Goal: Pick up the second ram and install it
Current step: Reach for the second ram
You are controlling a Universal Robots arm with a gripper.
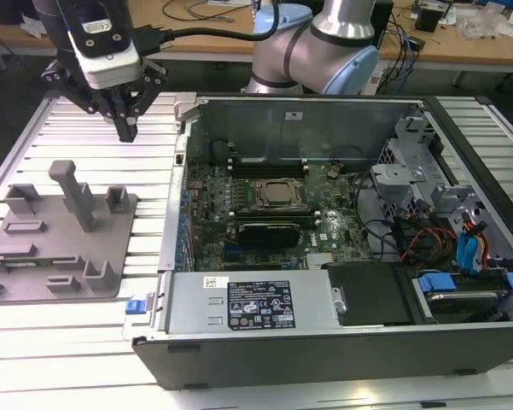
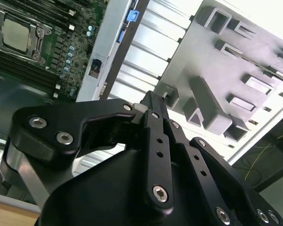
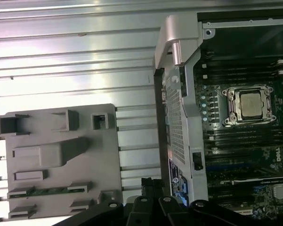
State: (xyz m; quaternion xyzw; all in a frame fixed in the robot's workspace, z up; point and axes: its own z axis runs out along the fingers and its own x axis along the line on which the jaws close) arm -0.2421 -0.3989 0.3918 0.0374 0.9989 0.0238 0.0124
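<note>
Starting at the exterior view's left: the grey plastic fixture plate (image 1: 111, 256) lies on the slatted metal worktop (image 1: 85, 333). In the first wrist view, the second ram, a long thin green circuit-board stick (image 3: 47, 191), sits in one of its slots, apparently on edge. I'd guess it's light and stiff but fragile, so pinch the flat faces near mid-length, clear of the contacts. The black claw (image 1: 126, 128) hangs near the plate's corner, closed on nothing. You've got open room above, but mind the tall grey post (image 1: 72, 192). Rightward, the open dark computer case (image 1: 324, 350) has high walls, so its green motherboard (image 1: 239, 231) probably needs a straight-down approach.
</note>
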